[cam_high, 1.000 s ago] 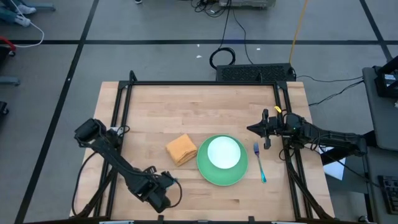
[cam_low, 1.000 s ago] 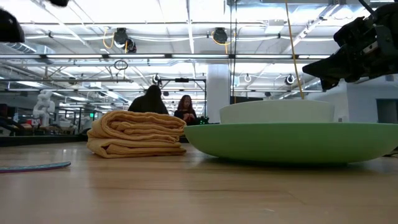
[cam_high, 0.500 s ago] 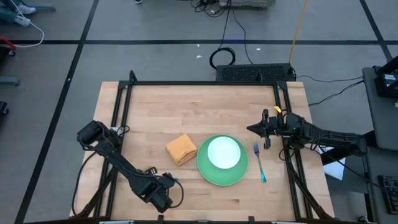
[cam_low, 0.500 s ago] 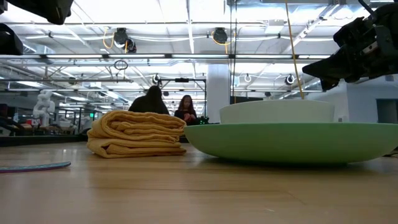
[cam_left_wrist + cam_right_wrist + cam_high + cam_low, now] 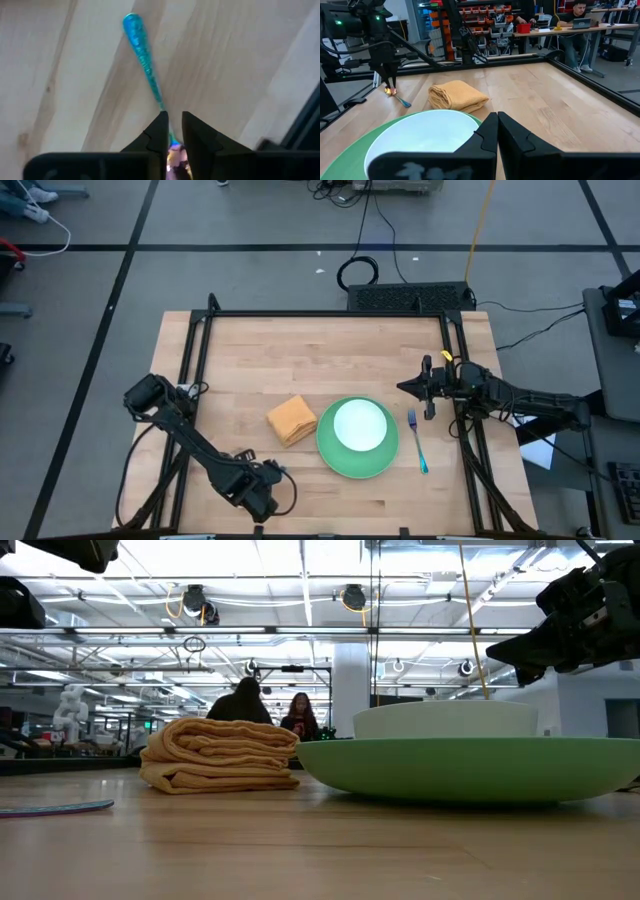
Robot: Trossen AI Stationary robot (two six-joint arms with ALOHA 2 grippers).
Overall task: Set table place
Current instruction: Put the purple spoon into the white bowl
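Observation:
A green plate (image 5: 340, 460) with a white bowl (image 5: 358, 425) in it sits near the table's near edge. A folded orange napkin (image 5: 292, 420) lies to its left and a blue-handled fork (image 5: 417, 442) to its right. My left gripper (image 5: 265, 500) is at the near left, opening around the teal-handled spoon (image 5: 142, 55). The spoon's reddish bowl (image 5: 391, 91) shows under the fingers in the right wrist view. My right gripper (image 5: 410, 387) is shut and empty, above the table just beyond the fork's far end. My left gripper (image 5: 172, 130) has the spoon's thin neck (image 5: 161, 102) loose between its two parted fingers, where the handle meets the bowl. The fingers come from above, pointing down, one on each side of the neck. The teal handle (image 5: 60, 807) lies on the table, pointing away from the gripper.
A black frame (image 5: 330, 313) runs along the table's far edge and both sides. Bare wood (image 5: 320, 355) lies beyond the plate and napkin. People sit at desks (image 5: 577, 15) in the room beyond the table.
My left arm has shifted a little toward the table's near edge, its gripper now opening around the spoon. The spoon's handle lies where it was.

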